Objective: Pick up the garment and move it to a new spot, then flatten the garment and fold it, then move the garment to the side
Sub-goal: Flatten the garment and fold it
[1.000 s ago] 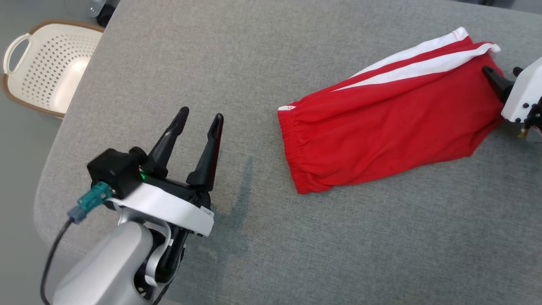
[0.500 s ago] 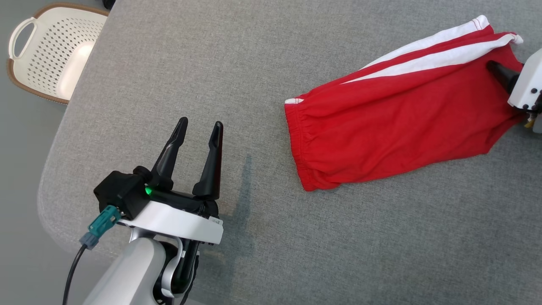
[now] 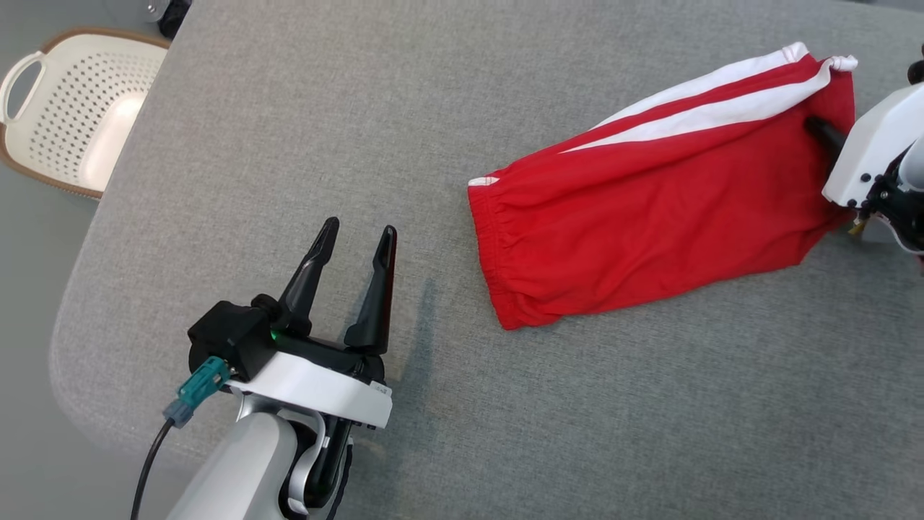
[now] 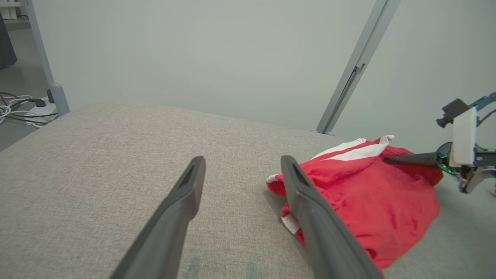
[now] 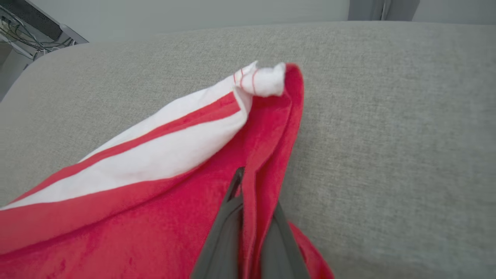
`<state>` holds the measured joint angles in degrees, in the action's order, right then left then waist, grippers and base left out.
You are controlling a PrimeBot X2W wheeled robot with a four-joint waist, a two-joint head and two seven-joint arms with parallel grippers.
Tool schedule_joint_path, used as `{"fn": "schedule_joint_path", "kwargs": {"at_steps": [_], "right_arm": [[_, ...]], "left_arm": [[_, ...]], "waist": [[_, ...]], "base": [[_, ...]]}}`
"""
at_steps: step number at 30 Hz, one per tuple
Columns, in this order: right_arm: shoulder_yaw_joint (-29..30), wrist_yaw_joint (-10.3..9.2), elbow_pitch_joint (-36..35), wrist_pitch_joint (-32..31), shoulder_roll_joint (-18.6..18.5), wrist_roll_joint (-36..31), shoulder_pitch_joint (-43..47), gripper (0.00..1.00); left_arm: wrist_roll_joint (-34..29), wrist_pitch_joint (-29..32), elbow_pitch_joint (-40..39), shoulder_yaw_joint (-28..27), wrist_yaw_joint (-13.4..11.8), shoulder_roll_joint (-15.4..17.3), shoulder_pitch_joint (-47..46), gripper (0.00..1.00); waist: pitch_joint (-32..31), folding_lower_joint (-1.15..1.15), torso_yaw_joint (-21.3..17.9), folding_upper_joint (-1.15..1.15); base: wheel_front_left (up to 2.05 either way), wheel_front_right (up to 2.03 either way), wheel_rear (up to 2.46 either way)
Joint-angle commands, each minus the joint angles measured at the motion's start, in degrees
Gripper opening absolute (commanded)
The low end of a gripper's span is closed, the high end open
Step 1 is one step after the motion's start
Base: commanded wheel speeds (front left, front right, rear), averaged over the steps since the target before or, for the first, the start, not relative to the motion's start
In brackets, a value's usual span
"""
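The whole head view is shifting, so the camera is moving; measured against the shorts [image 3: 650, 217], the left pincer [image 3: 361, 225] is now sitting a little nearer their waistband [image 3: 498, 245] than half a second ago. The right pincer [image 3: 814, 126] has just closed on the cloth at the opposite end.

The shorts are lying folded lengthwise on the grey surface [image 3: 505, 87], towards its right side. They are slanting from the gathered waistband near the middle up to the leg end at the far right. Two white stripes [image 3: 722, 108] are running along their far edge and ending in a small bunched white corner.

The right pincer is clamping the shorts at that leg end, just below the stripes. In the right wrist view its fingers are pressing together [image 5: 252, 193] with a fold of the red cloth [image 5: 116, 217] running between them. The left wrist view is showing the same pincer [image 4: 391, 159] reaching in from the right, its dark tip buried in the shorts [image 4: 372, 193].

The left pincer is hanging over the bare surface at the near left, fingers apart and gripping nothing [image 4: 243, 161]. It is pointing away from the robot, clear of the waistband and not touching the cloth.

A white perforated basket [image 3: 72, 108] is sitting off the surface's far left corner.
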<state>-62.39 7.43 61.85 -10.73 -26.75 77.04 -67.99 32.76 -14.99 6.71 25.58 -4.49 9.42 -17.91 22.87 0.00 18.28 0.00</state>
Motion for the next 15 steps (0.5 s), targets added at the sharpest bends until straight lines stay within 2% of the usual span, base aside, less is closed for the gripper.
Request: {"fn": "schedule_joint_path", "kwargs": {"at_steps": [1, 9, 15], "right_arm": [[0.4, 0.11, -0.5, 1.0, -0.1, 1.0, 1.5, 0.00], [2.1, 0.11, -4.7, 5.5, 0.2, 4.9, 7.3, 0.00], [2.3, 0.10, -8.0, 9.5, 0.1, 6.9, 12.9, 0.00]], "left_arm": [[-0.6, -0.2, 0.5, -0.3, 0.5, -0.1, 0.5, 1.00], [-1.0, -0.1, 3.1, 0.3, 1.3, 0.7, 1.3, 1.00], [0.4, 0.1, 3.7, -0.6, 0.7, 1.5, 3.6, 1.00]], "waist": [[-1.1, 0.00, -1.1, 0.00], [-5.7, 0.00, -6.1, 0.00], [-9.4, 0.00, -11.0, 0.00]], "base": [[0.00, 0.00, 0.00], [0.00, 0.00, 0.00], [0.00, 0.00, 0.00]]}}
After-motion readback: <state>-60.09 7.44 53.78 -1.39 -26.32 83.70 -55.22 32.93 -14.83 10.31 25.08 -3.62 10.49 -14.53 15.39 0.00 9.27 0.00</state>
